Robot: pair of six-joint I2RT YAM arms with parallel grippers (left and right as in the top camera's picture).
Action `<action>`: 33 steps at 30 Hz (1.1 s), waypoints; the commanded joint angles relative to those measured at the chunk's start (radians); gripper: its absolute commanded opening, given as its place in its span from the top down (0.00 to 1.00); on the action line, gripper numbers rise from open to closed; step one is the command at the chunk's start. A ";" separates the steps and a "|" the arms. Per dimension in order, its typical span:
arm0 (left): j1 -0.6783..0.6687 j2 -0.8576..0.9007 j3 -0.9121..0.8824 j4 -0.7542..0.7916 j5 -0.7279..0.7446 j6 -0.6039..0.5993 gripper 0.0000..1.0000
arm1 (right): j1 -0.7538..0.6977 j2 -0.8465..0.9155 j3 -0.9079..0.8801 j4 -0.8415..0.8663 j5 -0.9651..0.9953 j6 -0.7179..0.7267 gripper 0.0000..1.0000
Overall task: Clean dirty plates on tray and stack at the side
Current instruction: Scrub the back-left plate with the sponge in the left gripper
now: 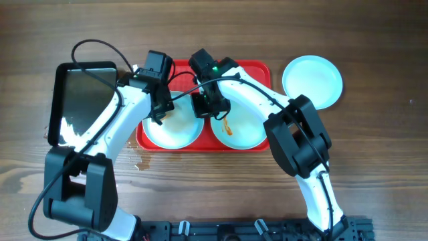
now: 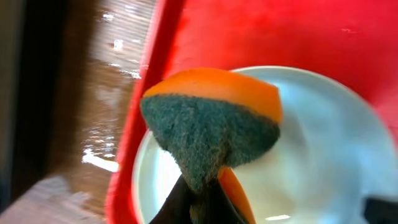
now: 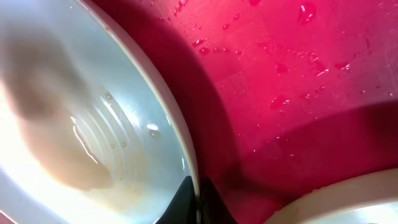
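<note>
Clamping the orange, green-faced sponge (image 2: 211,134), the left gripper (image 2: 202,196) sits directly above the round mint-white plate (image 2: 311,155) nearer the left edge of the tabletop (image 1: 374,174). The right gripper (image 3: 198,200) pinches that plate's rim.

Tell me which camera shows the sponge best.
The left wrist view: the sponge, orange with a dark green scouring face, fills the frame centre, pinched in the jaws of the left gripper above a plate. Overhead, the left gripper hides it. The right wrist view shows none of it.
</note>
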 commanded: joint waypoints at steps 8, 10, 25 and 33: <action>-0.006 0.127 -0.054 0.116 0.343 0.008 0.96 | 0.000 0.021 0.003 -0.005 0.006 -0.001 0.96; -0.005 0.139 -0.054 0.095 0.338 0.011 0.96 | 0.000 0.021 0.003 -0.004 0.006 -0.001 0.96; -0.002 0.144 -0.027 -0.206 -0.458 -0.180 0.96 | 0.000 0.021 0.003 -0.012 0.049 0.039 0.96; -0.004 0.074 0.160 -0.222 -0.324 -0.232 0.96 | -0.001 0.012 0.006 0.022 0.054 0.051 0.96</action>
